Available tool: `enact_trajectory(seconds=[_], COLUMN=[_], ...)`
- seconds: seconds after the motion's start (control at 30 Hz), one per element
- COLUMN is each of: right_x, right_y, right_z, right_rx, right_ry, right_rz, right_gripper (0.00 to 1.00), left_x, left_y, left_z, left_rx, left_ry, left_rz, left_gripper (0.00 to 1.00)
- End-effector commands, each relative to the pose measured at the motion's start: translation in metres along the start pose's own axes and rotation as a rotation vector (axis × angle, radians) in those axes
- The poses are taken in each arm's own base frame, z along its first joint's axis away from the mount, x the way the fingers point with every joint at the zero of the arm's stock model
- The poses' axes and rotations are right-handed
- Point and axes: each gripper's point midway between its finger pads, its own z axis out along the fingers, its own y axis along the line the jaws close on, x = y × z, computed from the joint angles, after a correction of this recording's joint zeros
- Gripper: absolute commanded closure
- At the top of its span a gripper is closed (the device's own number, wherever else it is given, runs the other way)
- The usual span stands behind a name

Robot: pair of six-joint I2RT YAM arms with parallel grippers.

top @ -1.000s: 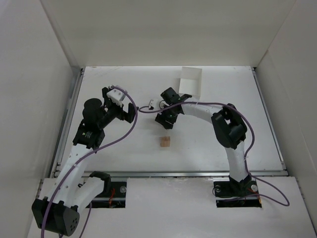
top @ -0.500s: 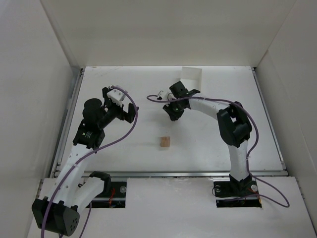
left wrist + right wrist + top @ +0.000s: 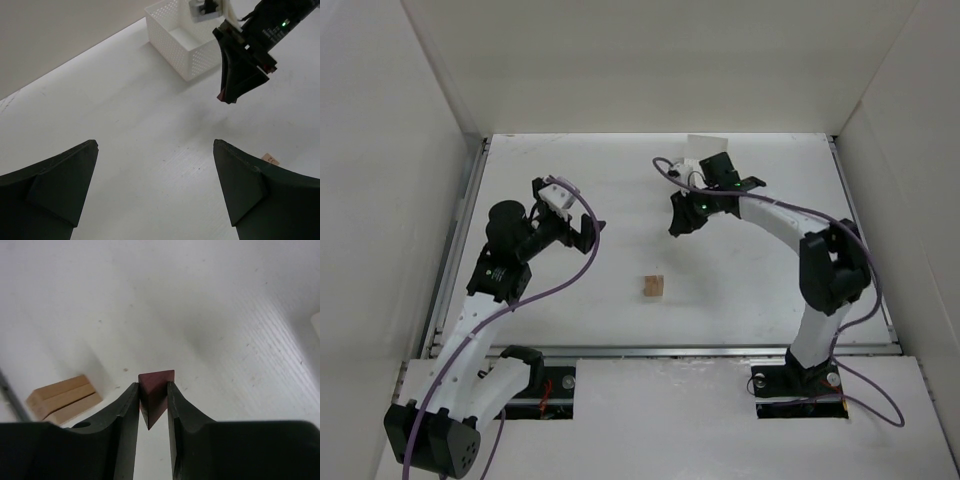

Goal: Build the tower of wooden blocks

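Right gripper [image 3: 152,387] pinched red block [image 3: 156,380] at fingertips only; could twist or slip before reaching tan blocks [image 3: 64,400] at 8 o'clock. Left gripper [image 3: 155,146] spread, empty.

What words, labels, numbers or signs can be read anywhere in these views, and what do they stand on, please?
No text reads clearly in any view.
Tan blocks: faint dark marks on the top face, too small to read.
Right gripper, holding the dark block: a green light, no lettering.
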Motion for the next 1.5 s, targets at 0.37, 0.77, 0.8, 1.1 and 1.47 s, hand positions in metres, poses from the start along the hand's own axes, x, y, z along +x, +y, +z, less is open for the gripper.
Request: enact_trajectory(seconds=[0.37,0.77,0.8,1.1,1.47], right_x=[-0.139,-0.143,-0.139,-0.156,-0.164], right_y=[0.154,0.243,0.254,0.238,0.244], right_z=[-0.218,-0.268,-0.267,-0.230,-0.179], right_rx=[-0.434,-0.633,-0.655,-0.534,-0.542], right_ry=[-0.860,-1.037,-1.036,-1.087,-0.961], right_rz=[-0.071,0.022,0.028,0.407,0.500], right_gripper=[1.00,1.00,1.00,1.00,1.00], left_x=[-0.062,-0.125,-0.128,-0.124,-0.096], left_y=[-0.063,-0.096,-0.099,-0.100,-0.101], left_z=[-0.015,-0.041,-0.045,-0.040,-0.036], left_rx=[0.359,0.454,0.465,0.505,0.562], left_ry=[-0.214,-0.426,-0.447,-0.423,-0.295], left_rz=[0.441,0.849,0.871,0.899,0.785], left_gripper=[0.00,0.00,0.00,0.01,0.10])
